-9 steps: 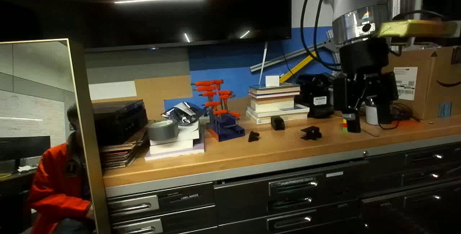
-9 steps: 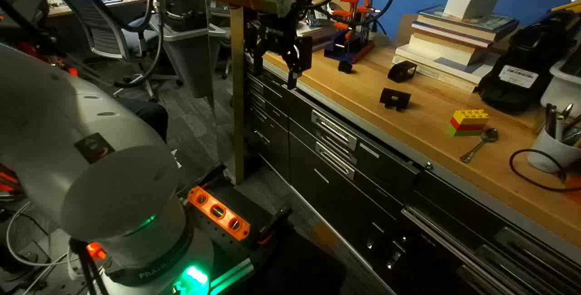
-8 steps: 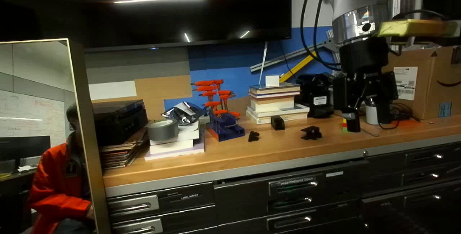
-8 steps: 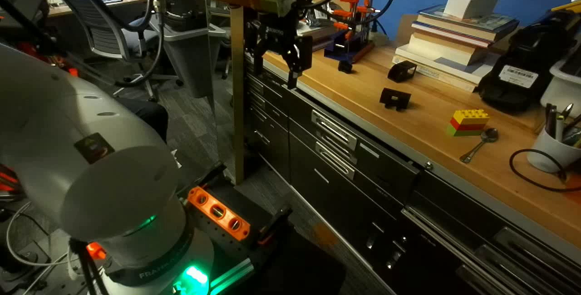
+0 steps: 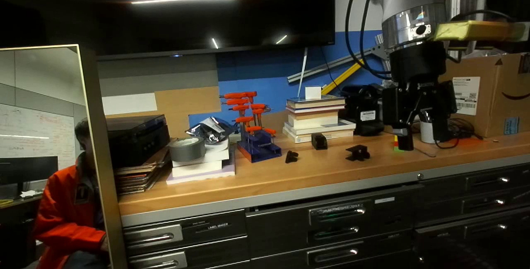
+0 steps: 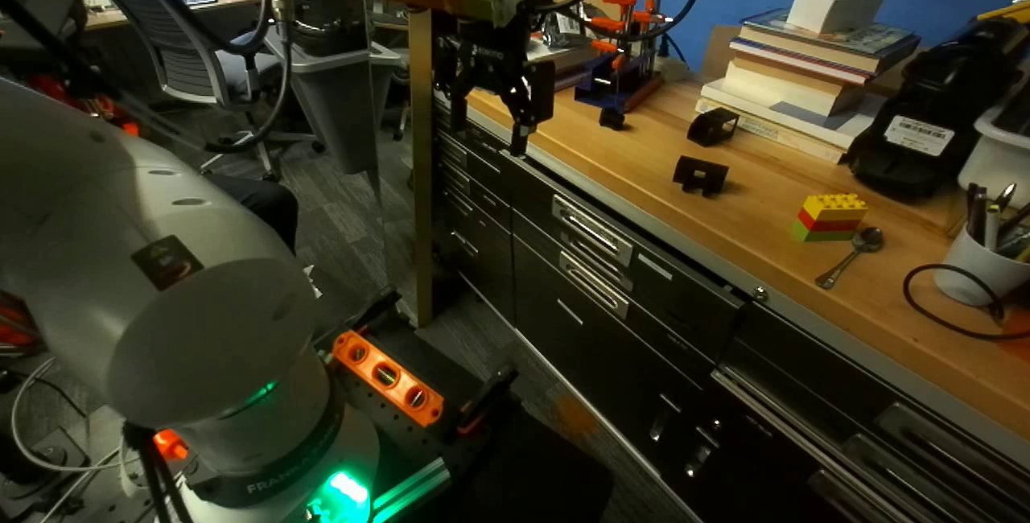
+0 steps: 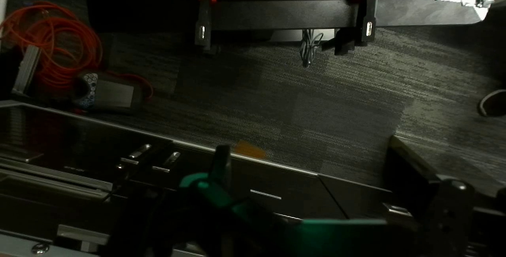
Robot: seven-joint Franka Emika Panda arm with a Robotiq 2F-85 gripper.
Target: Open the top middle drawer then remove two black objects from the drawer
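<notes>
"Starting near, in an exterior view: how do the jaws stand?"

"At right, in front of the table (image 5: 256, 182), spread wide and holding nothing."

"And the top middle drawer (image 5: 333, 223)?"

"Just below the table's near edge. Its front stands slightly forward, with a dark gap along the top; the inside is hidden."

"What's on the table?"

"The left black piece (image 5: 291, 157) and right black piece (image 5: 358, 152), well apart, then a far black piece (image 5: 319, 141) near the books (image 5: 316, 120). Whether the task's pair is among them, I can't tell."

"Left of the books?"

"A blue rack (image 5: 261, 148) of red-handled tools (image 5: 244, 94)."
</notes>
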